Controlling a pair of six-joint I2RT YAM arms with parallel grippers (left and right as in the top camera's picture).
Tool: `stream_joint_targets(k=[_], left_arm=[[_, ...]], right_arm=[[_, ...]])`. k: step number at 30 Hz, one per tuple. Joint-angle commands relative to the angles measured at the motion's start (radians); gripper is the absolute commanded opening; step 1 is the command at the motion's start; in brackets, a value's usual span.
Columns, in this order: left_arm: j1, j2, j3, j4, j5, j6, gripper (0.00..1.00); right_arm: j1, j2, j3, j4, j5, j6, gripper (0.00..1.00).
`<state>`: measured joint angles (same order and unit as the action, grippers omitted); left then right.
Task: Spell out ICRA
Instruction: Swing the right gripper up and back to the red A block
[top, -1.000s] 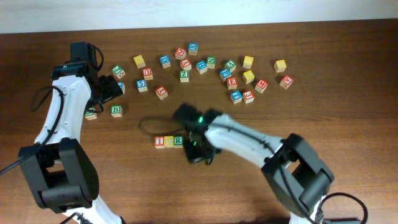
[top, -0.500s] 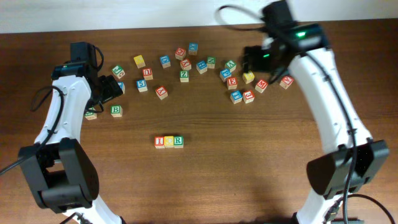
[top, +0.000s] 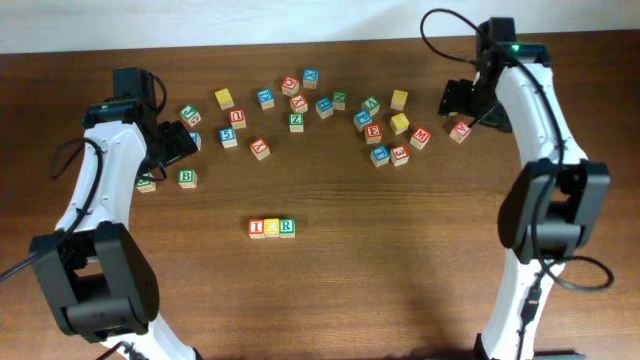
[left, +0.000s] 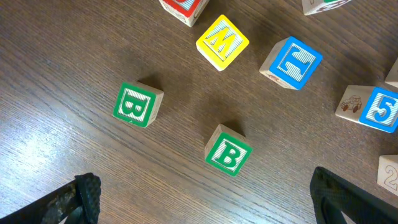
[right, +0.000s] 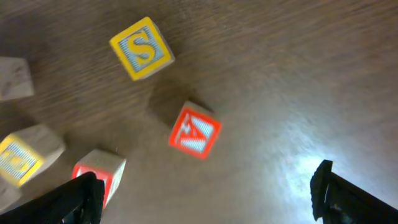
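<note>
Word row (top: 271, 227) sits near-centre on the table (top: 400, 270): three blocks touching side by side, reading I, C, R, with no fourth block beside the R. The rest of the blocks (top: 330, 105) are scattered in a band along the far side, well apart from the row.

Right fingers (top: 456, 100) are at the far right end of that band, released and wide apart, grasping nothing. The right wrist view shows a red block (right: 195, 130) on the table below them, letter looks like an A, with a yellow S block (right: 142, 48) just beside it, not touching.

Left fingers (top: 178, 142) are at the far left, also spread wide and empty, over two green B blocks (left: 227, 151) that lie apart from each other.
</note>
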<state>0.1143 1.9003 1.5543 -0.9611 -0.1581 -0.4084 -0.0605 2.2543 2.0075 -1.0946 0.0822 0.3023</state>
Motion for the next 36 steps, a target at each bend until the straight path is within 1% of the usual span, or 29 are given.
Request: stream_joint_targets(k=[1,6,9,10,11,13,14,16,17,18,19,21,24,26,36], left_arm=[[0.002,0.002,-0.005,-0.001,0.0,0.002,0.99],[0.002,0.002,-0.005,-0.001,0.0,0.002,0.99],[0.002,0.002,-0.005,-0.001,0.001,0.002,0.99],[0.002,0.002,-0.005,-0.001,0.001,0.002,0.99],[0.002,0.002,-0.005,-0.001,0.0,0.002,0.99],[0.002,0.002,-0.005,-0.001,0.001,0.002,0.99],[0.002,0.002,-0.005,-0.001,0.0,0.002,0.99],[0.002,0.002,-0.005,-0.001,0.0,0.002,0.99],[0.002,0.002,-0.005,-0.001,0.001,0.002,0.99],[0.002,0.002,-0.005,-0.001,0.001,0.002,0.99],[0.002,0.002,-0.005,-0.001,0.001,0.002,0.99],[0.002,0.002,-0.005,-0.001,0.001,0.002,0.99],[0.002,0.002,-0.005,-0.001,0.001,0.002,0.99],[0.002,0.002,-0.005,-0.001,0.001,0.002,0.99],[0.002,0.002,-0.005,-0.001,0.0,0.002,0.99]], right_arm=[[-0.006,0.048,0.005,0.031,0.008,-0.005,0.98],[-0.006,0.089,0.005,0.076,0.009,0.028,0.83],[-0.006,0.106,0.005,0.106,0.009,0.028,0.62],[-0.006,0.109,0.005,0.112,0.009,0.028,0.5],[-0.006,0.109,0.005,0.116,0.009,0.028,0.42],[-0.006,0.109,0.005,0.119,0.009,0.028,0.31],[-0.006,0.109,0.005,0.117,0.009,0.033,0.28],[-0.006,0.109,-0.001,0.111,0.009,0.055,0.29],[-0.006,0.109,-0.006,0.108,0.009,0.055,0.39],[-0.006,0.111,-0.008,0.105,0.009,0.055,0.44],[-0.006,0.111,-0.011,0.105,0.009,0.055,0.48],[-0.006,0.111,-0.013,0.105,0.009,0.074,0.52],[-0.006,0.111,-0.013,0.1,0.009,0.086,0.53],[-0.006,0.111,-0.013,0.078,0.01,0.122,0.53],[-0.006,0.111,-0.035,0.08,0.035,0.152,0.53]])
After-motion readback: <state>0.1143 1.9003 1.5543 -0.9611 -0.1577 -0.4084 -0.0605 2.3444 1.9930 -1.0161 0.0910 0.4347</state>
